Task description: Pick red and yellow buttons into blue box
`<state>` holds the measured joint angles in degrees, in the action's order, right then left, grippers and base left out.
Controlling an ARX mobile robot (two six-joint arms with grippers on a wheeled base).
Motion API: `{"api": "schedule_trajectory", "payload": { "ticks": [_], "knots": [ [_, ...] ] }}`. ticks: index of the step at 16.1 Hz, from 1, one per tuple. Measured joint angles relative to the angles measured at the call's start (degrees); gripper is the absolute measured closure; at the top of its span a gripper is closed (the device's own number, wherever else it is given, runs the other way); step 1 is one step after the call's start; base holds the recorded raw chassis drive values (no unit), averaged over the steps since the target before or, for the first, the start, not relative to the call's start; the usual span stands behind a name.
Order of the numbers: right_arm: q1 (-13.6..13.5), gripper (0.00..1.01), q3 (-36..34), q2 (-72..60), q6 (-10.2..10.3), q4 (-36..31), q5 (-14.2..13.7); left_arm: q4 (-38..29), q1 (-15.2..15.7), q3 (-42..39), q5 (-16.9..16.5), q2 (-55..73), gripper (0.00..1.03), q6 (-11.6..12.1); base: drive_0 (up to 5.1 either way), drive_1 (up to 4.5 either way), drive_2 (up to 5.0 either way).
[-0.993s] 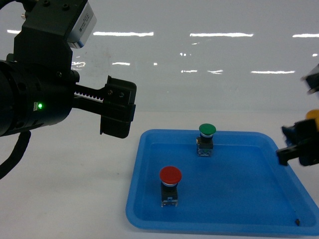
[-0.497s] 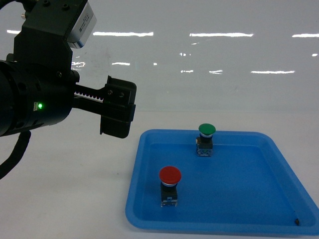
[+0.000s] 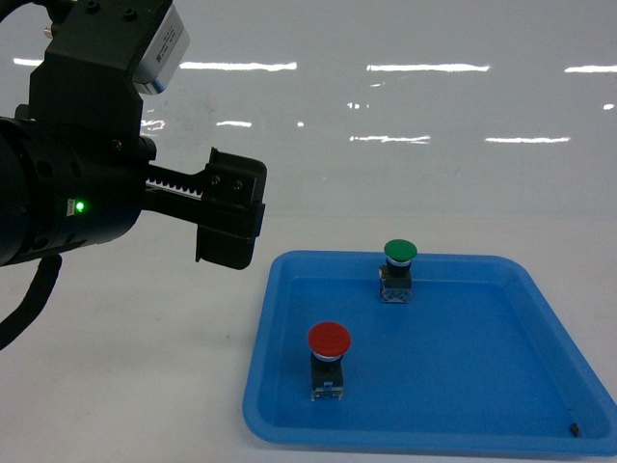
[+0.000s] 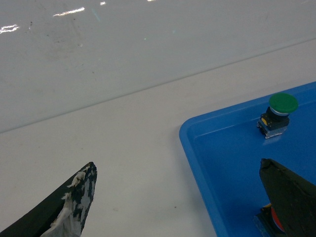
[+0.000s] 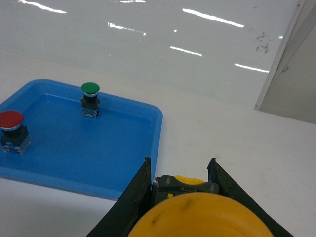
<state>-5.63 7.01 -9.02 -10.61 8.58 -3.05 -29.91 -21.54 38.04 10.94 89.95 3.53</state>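
No readable text, brand, number or sign appears in any view. A silver label on the camera block [image 3: 159, 43] atop the left arm carries small print too blurred to read. Faint raised lettering on the black collar of the yellow button [image 5: 190, 186], seen in the right wrist view, cannot be made out either.

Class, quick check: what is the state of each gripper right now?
Left gripper: open, holding nothing, above the table, left of the blue tray.
Right gripper: closed on the yellow button.
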Motion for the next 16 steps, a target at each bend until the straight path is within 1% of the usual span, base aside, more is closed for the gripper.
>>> {"api": "schedule_trajectory", "payload": {
  "ticks": [1,2,5,6,7,13,16],
  "knots": [
    [0.6,0.72,0.0,2.2,-0.1,1.2,0.3,0.0,0.0,0.0,0.0,0.0,0.05,0.0,0.0,0.00,0.0],
    [3.3,0.72,0.0,2.5,-0.8,0.6,1.8,0.0,0.0,0.0,0.0,0.0,0.05,0.0,0.0,0.00,0.0],
    [6.5,0.72,-0.1,2.5,-1.6,1.5,2.3,0.0,0.0,0.0,0.0,0.0,0.05,0.0,0.0,0.00,0.0],
    [5.8,0.72,-0.3,2.5,-2.8,1.6,1.4,0.0,0.0,0.0,0.0,0.0,0.05,0.0,0.0,0.00,0.0],
    [4.9,0.72,-0.3,2.5,-3.1,0.5,-0.4,0.0,0.0,0.0,0.0,0.0,0.05,0.0,0.0,0.00,0.0],
    [4.9,0.72,-0.3,2.5,-3.5,0.7,-0.8,-0.2,0.2,0.0,-0.3,0.0,0.05,0.0,0.0,0.00,0.0],
    [4.9,0.72,-0.3,2.5,-3.5,0.7,-0.8,2.7,2.0,2.0,-4.0,0.0,0.05,-0.8,0.0,0.00,0.0]
  ]
}}
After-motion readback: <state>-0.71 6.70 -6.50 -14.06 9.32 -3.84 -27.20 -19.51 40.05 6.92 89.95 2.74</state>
